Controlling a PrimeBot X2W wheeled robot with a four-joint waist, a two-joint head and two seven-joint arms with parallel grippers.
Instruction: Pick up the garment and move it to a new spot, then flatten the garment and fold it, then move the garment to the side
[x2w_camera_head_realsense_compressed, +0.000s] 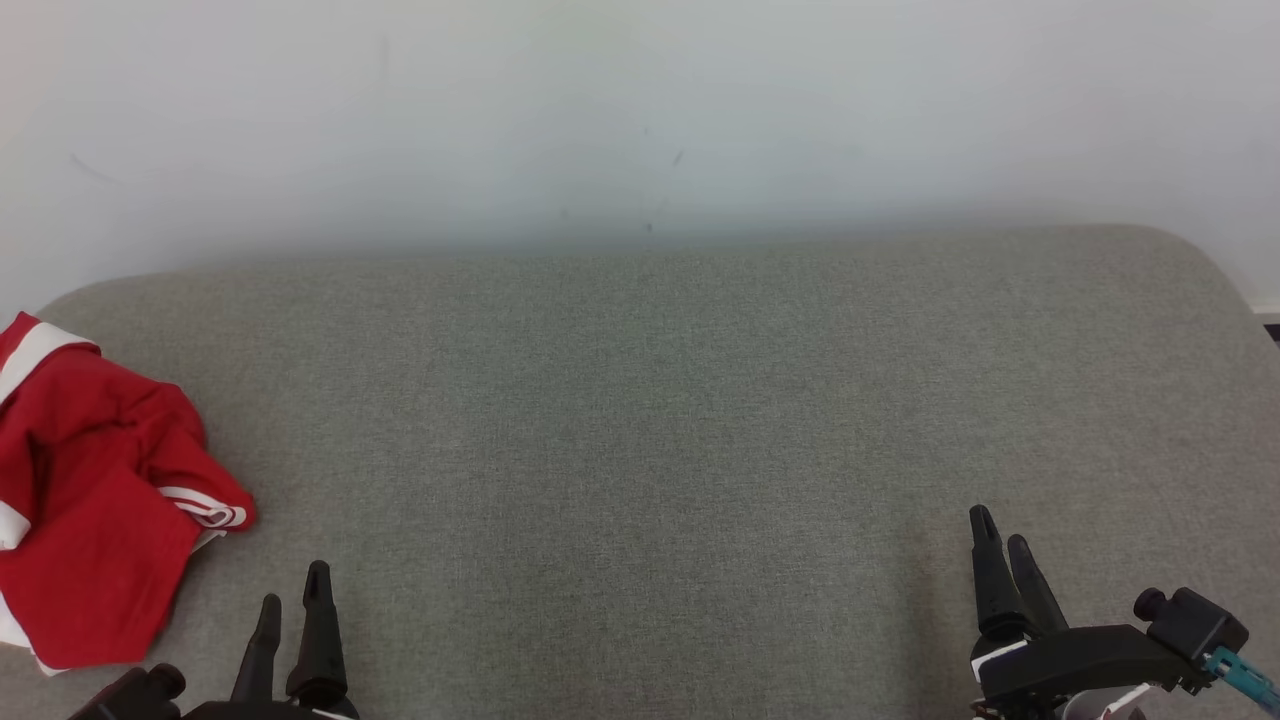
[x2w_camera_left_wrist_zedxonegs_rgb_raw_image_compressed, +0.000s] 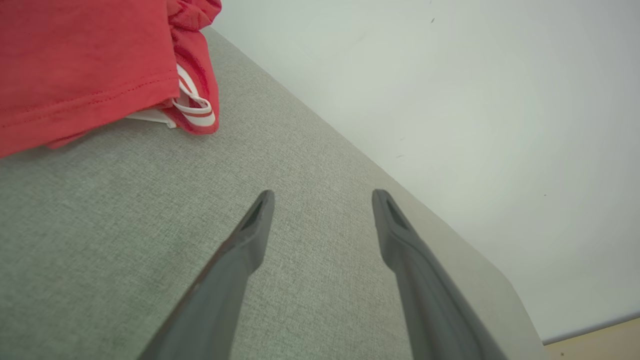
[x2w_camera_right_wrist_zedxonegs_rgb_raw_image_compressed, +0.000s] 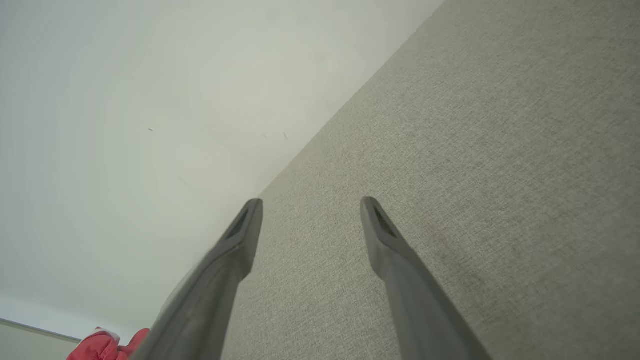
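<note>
I'm seeing the red, white-striped garment (x2w_camera_head_realsense_compressed: 90, 500) lying crumpled near my left gripper (x2w_camera_head_realsense_compressed: 294, 584); it and my right gripper (x2w_camera_head_realsense_compressed: 1000, 526) are gaping wide, empty.

Grey woven cushion (x2w_camera_head_realsense_compressed: 640, 400) beneath and ahead of left pincer (x2w_camera_head_realsense_compressed: 294, 584) and right pincer (x2w_camera_head_realsense_compressed: 1000, 527). Plain white wall (x2w_camera_head_realsense_compressed: 640, 120) beyond, faintly scuffed. Tan floor (x2w_camera_left_wrist_zedxonegs_rgb_raw_image_compressed: 600, 344) past far corner. Soft, even light.
</note>
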